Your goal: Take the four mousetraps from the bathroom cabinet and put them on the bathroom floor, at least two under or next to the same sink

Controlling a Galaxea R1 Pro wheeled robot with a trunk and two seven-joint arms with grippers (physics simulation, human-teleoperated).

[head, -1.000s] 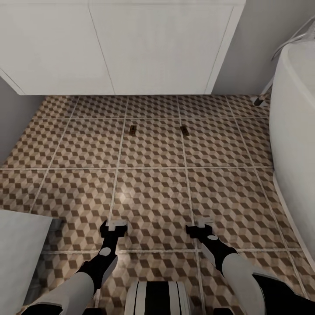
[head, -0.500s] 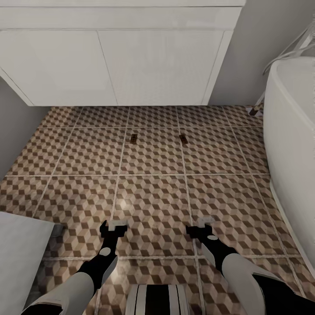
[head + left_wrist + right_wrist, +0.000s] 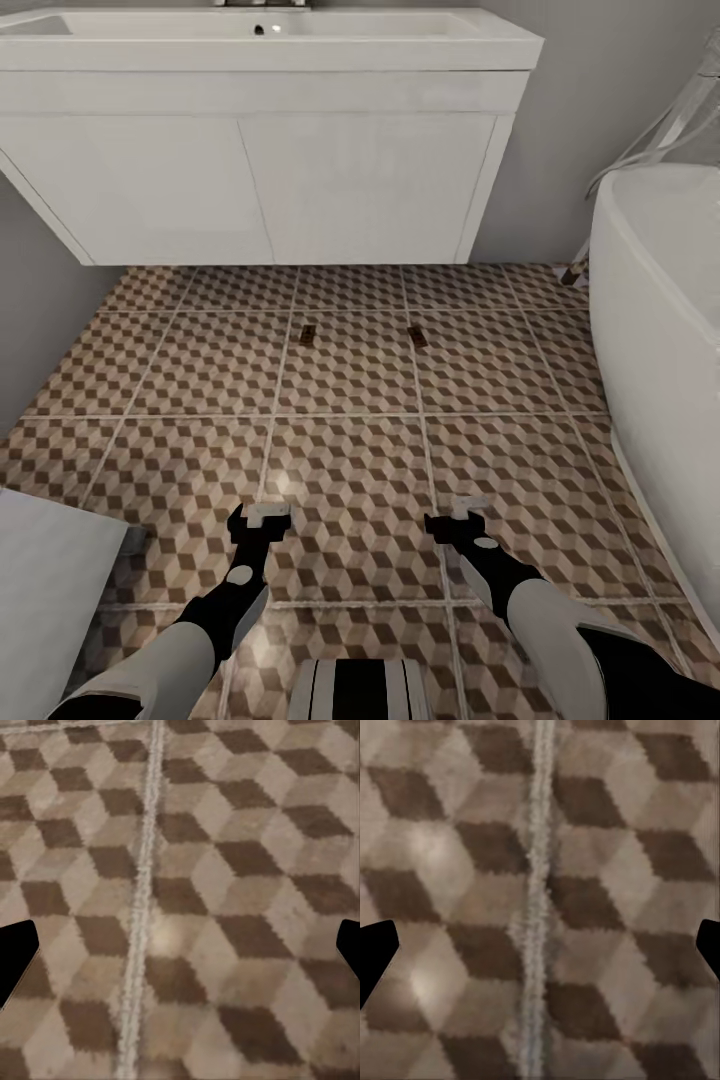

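View pulled back/tilted up since a second ago: sink (image 3: pixel 262 30) now visible. Two mousetraps (image 3: pixel 307 333) (image 3: pixel 417 336) on floor (image 3: pixel 350 470) before it. Left claw (image 3: pixel 259 519), right claw (image 3: pixel 455 520) released, empty; two traps left to fetch.

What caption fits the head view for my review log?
Two mousetraps lie on the cube-patterned floor before the white sink vanity, both grippers empty.

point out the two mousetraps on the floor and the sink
left mousetrap (image 3: pixel 308 333), head view, middle of its board
right mousetrap (image 3: pixel 417 337), head view, middle of its board
sink (image 3: pixel 300 50), head view, front rim
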